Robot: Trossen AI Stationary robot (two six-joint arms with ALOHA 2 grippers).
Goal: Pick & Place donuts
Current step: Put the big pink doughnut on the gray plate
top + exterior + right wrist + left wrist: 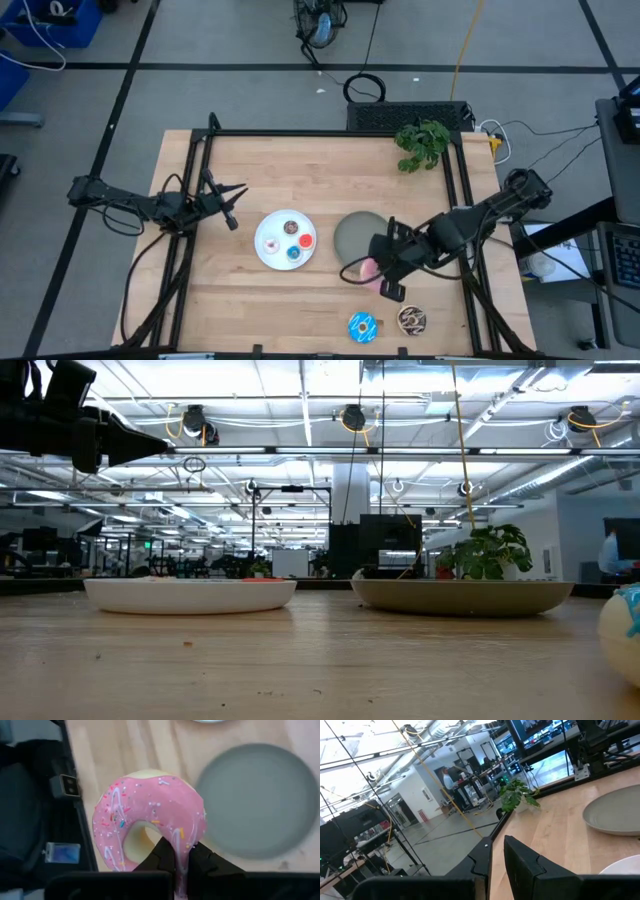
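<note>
I have the pink donut (150, 820) pinched in the right gripper (182, 855), whose fingers are clamped together on the ring's near rim, one finger through the hole and one outside. A ring has no long axis to speak of; its frosted face is turned toward the wrist camera, tilted rather than flat to the desk (300, 160). Pink icing, thin white drizzle, scattered coloured sprinkles, and a pale dough edge showing along the far rim. From above, the pink donut (366, 269) sits at the tip of the right gripper (378, 272), just off the front edge of the grey plate (358, 232). The white plate (285, 239), to the left of the grey one, holds the four small donuts (293, 240) (brown, white, red and blue, as far as I can make out). The blue sprinkled donut (362, 327) and the chocolate sprinkled donut (411, 320) lie side by side near the desk's front edge, apart from the right gripper. The left gripper (234, 213) waits left of the white plate, its fingers (520, 865) nearly together on nothing.
</note>
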